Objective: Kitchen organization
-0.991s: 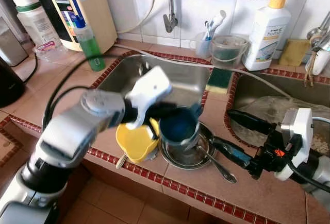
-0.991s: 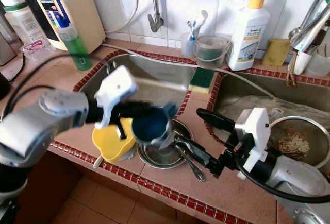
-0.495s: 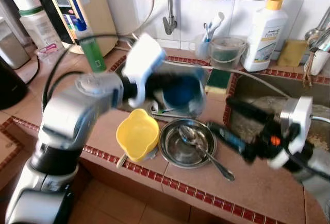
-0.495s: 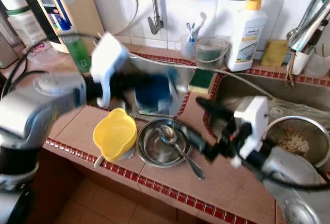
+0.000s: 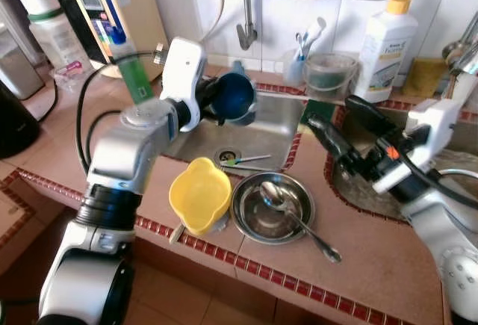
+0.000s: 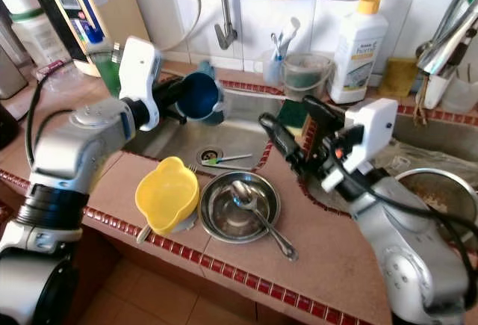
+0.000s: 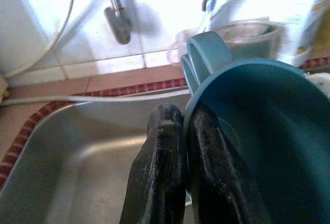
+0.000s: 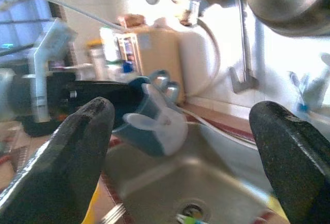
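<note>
My left gripper (image 7: 178, 131) pinches the rim of a teal cup (image 5: 231, 97), one finger inside, one outside, holding it tipped on its side above the sink (image 5: 261, 127), mouth facing me and handle toward the wall. A yellow bowl (image 5: 199, 194) sits upright on the tiled counter's front edge, touching a steel bowl (image 5: 272, 208) with a spoon (image 5: 297, 220) in it. Something thin, maybe a toothbrush (image 5: 245, 161), lies by the drain

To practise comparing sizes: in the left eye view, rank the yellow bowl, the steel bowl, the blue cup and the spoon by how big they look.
1. Steel bowl.
2. Yellow bowl.
3. Blue cup, held by the left gripper.
4. Spoon: long, but thinnest.
</note>
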